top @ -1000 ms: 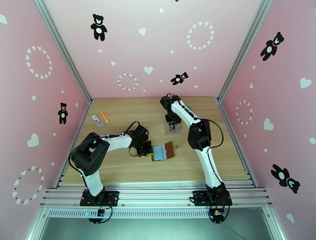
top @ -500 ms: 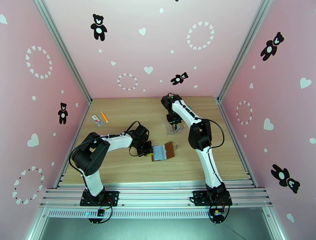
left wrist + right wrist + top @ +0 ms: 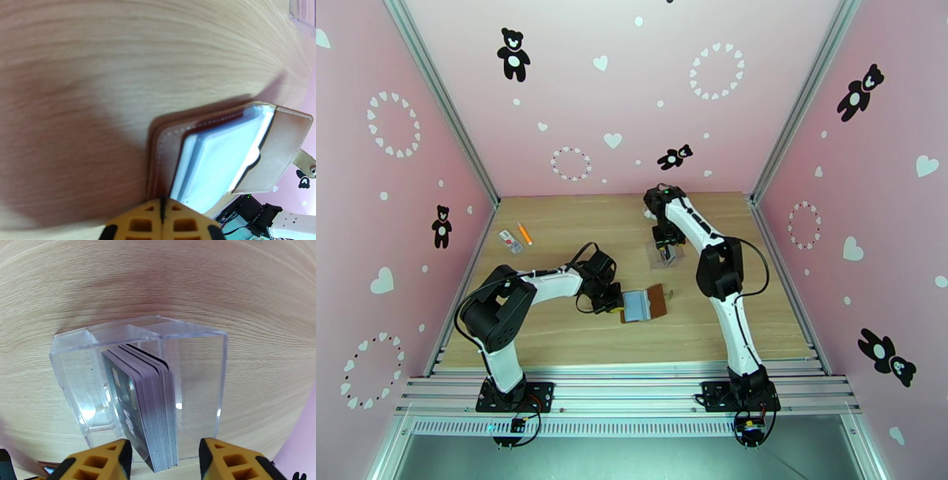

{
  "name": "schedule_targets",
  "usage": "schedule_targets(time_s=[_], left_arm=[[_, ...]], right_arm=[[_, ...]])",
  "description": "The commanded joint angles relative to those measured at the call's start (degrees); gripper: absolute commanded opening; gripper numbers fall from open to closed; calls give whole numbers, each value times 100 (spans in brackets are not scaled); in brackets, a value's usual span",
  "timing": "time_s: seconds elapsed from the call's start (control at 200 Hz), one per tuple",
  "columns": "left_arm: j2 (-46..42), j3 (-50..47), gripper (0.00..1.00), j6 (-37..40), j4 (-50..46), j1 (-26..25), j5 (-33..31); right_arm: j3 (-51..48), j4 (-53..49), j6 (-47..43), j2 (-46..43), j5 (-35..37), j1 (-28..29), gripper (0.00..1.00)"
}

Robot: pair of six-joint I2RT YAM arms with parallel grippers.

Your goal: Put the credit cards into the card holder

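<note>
The table (image 3: 553, 331) carries everything, and your two arms work well apart on it. The card holder (image 3: 221, 158) lies open straight ahead of the left pincer (image 3: 162, 219). That pincer's fingers are pressed together on the near edge of the brown cover, gripping it as far as you can judge. The pale sleeves fan out beyond the fingertips, with the snap strap off to their far right. The clear case (image 3: 197, 370) stands directly ahead of the right pincer (image 3: 166, 457), which is open with one finger on each side. Inside the case the credit cards (image 3: 146, 405) stand on edge in a tight stack, between the fingers and closer to the left one, touched by neither. Their long axis runs away from the pincer and their flat faces turn towards the fingers, so closing would likely clamp the whole stack across its thickness. Your right arm is plainly the nearer one to the cards, and the holder lies well apart from that pincer, back towards the arm bases
</note>
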Motion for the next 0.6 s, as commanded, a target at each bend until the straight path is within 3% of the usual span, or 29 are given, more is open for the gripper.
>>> schedule_targets(time_s=[0.0,0.596], left_arm=[[318,-184,0,-43,-468,-117,-541],[349,-118,0,-38,-515,-161,-552]], right_arm=[[20,29,-43,-88,-400,-42,49],[-111,25,-72,35,-358,-46,32]])
